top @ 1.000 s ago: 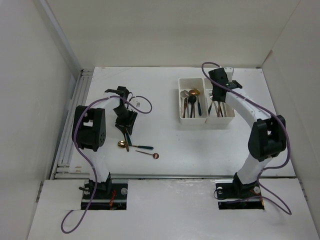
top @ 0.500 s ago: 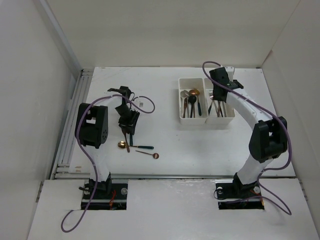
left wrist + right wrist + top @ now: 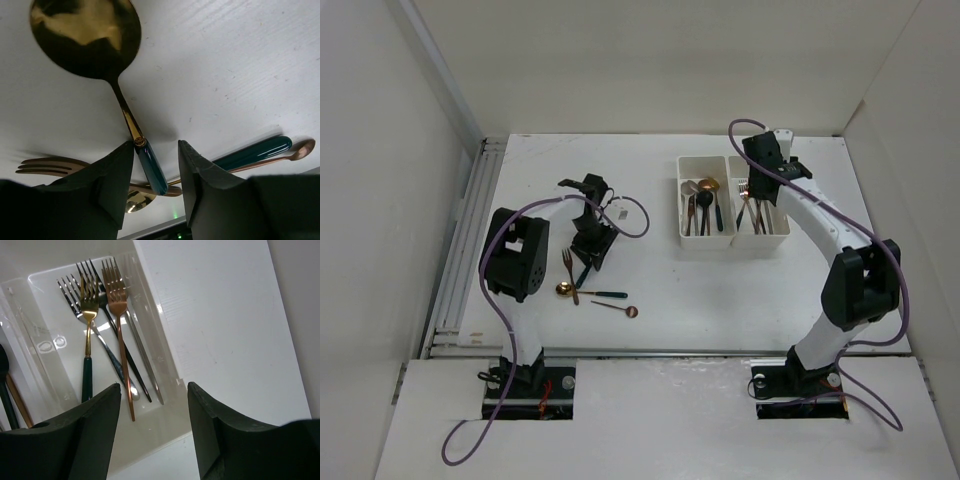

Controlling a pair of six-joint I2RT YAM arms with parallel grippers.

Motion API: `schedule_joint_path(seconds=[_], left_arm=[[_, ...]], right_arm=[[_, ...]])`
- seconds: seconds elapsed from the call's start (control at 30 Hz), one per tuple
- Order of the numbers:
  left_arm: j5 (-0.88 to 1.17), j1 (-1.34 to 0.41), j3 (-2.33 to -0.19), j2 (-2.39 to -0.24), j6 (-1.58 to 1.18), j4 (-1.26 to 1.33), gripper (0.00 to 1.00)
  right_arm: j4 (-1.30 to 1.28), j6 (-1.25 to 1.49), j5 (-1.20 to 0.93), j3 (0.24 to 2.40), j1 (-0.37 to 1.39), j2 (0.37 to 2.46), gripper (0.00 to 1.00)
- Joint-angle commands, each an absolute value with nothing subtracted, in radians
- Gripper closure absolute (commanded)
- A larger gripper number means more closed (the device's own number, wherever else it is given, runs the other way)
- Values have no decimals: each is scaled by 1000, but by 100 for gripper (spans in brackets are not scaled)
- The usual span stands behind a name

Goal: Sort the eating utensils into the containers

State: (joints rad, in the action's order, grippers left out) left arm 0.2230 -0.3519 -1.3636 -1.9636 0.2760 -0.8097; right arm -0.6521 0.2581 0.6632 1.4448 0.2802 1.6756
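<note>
My left gripper (image 3: pixel 590 252) hangs low over the table's left-middle. In the left wrist view its jaws (image 3: pixel 156 145) straddle a gold spoon with a teal handle (image 3: pixel 150 167). The handle touches the left fingertip (image 3: pixel 127 155), with a gap to the right one. A copper fork (image 3: pixel 567 262), another teal-handled gold spoon and a copper spoon (image 3: pixel 632 311) lie loose nearby. The two joined white bins (image 3: pixel 681 215) stand at the right. The left bin holds spoons (image 3: pixel 705 200) and the right holds forks (image 3: pixel 107 295). My right gripper (image 3: pixel 154 390) is open and empty above the fork bin's edge (image 3: pixel 167 370).
White walls enclose the table on three sides. A metal rail (image 3: pixel 460 255) runs along its left edge. Purple cables loop from both arms, one (image 3: pixel 635 215) beside my left wrist. The near table edge (image 3: pixel 670 352) lies just beyond the loose utensils.
My left gripper has moved right, uncovering the copper fork on the table. My right gripper has risen slightly over the fork bin.
</note>
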Motion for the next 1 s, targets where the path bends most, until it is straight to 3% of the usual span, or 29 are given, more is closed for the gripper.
schedule_joint_path(seconds=[0.0,0.07,0.17,0.2,0.33,0.43,0.57,0.67,0.77,0.97], left_arm=[[141,-342,-1329,-2031,282,-741,63],[141,-342,-1328,-2052,273,-741,66],[141,-342,-1328,-2065,264,-730,88],[141,-342,-1341,-2077,264,-730,100],[274,-333,-1390,-2077,264,-733,100],[417,-299,-1500,-2042,229,-753,100],[578,-255,-1687,-1981,119,-764,100],[603,-245,-1753,-1899,-35,-677,100],[627,-245,-1728,-1803,-138,-567,100],[571,-264,-1695,-1706,-276,-492,100]], right_arm=[[-646,261,687,1463,282,1626,39],[-646,261,687,1463,282,1617,39],[-646,261,687,1463,282,1608,39],[-646,261,687,1463,282,1599,39],[-667,261,669,1497,296,1589,39],[-687,261,669,1525,351,1549,31],[-660,273,563,1552,463,1496,11],[-563,310,285,1516,562,1451,0],[-359,373,38,1464,642,1439,0],[-147,468,-67,1485,794,1561,2]])
